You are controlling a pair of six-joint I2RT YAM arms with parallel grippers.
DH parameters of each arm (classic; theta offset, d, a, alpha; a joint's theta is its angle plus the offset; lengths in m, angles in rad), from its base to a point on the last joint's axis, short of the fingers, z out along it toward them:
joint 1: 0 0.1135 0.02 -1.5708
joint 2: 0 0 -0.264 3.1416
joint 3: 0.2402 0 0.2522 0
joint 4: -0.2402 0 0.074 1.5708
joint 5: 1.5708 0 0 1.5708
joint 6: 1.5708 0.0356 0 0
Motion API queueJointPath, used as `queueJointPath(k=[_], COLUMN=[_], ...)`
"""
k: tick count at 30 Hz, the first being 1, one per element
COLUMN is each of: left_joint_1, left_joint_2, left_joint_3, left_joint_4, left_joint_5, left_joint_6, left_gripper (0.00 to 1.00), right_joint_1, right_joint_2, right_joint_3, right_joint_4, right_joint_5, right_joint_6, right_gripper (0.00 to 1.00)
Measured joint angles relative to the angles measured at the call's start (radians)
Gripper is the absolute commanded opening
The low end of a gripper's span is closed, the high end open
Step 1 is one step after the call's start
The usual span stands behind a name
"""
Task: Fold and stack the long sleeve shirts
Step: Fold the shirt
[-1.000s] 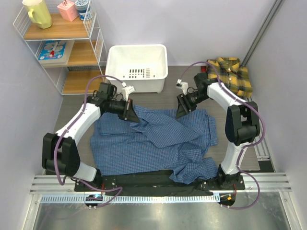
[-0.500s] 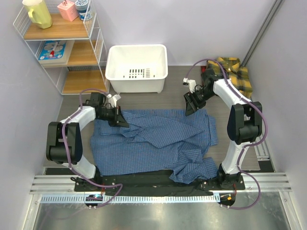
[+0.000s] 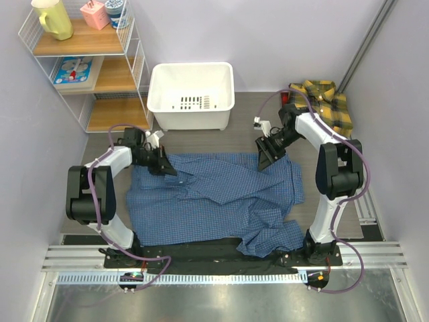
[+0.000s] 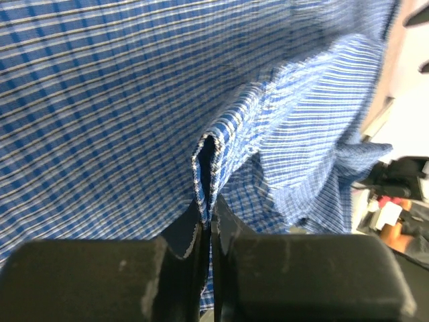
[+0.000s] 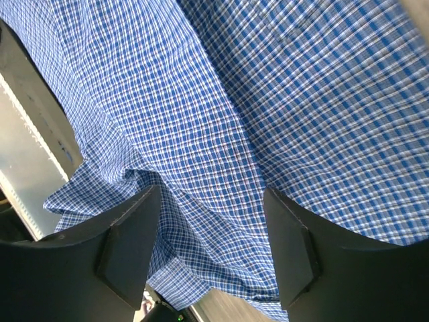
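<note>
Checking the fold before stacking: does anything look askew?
Yes: the blue fine-checked cloth shirt lies rumpled, not flat, with a diagonal ridge across its middle and its near-right corner bunched up.

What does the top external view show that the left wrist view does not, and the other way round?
Only the top external view shows the yellow-and-dark plaid cloth shirt at the far right, and the whole crumpled outline of the blue fine-checked cloth shirt. Only the left wrist view shows, up close, the narrow upright fold of cloth pinched between the black fingers. Both show that blue shirt and the left end effector, shut on it. The right edge of the wrist view is too blurred to name anything there.
</note>
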Motion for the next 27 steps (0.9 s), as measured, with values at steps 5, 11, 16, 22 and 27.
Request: queueJointPath(k=[5, 11, 16, 22, 27], left_joint_1=[0.0, 0.026, 0.042, 0.041, 0.042], left_joint_2=[0.0, -0.026, -0.17, -0.097, 0.069], left_joint_3=[0.0, 0.002, 0.006, 0.037, 0.069], left_joint_4=[-0.019, -0.075, -0.098, -0.126, -0.147], left_joint_5=[-0.082, -0.179, -0.249, -0.331, -0.389], left_joint_6=[0.002, 0.058, 0.19, 0.309, 0.321], left_gripper=[0.18, 0.6, 0.58, 0.54, 0.49], right_joint_1=[0.003, 0.005, 0.01, 0.02, 0.019], right_joint_2=[0.002, 0.002, 0.002, 0.041, 0.121], right_joint_3=[-0.011, -0.011, -0.019, -0.032, -0.027], right_joint_4=[0.013, 0.071, 0.138, 0.221, 0.269], right_joint_5=[0.028, 0.132, 0.222, 0.316, 0.388], right_joint_6=[0.01, 0.046, 0.082, 0.109, 0.113], right_gripper=[0.58, 0.5, 0.47, 0.43, 0.4])
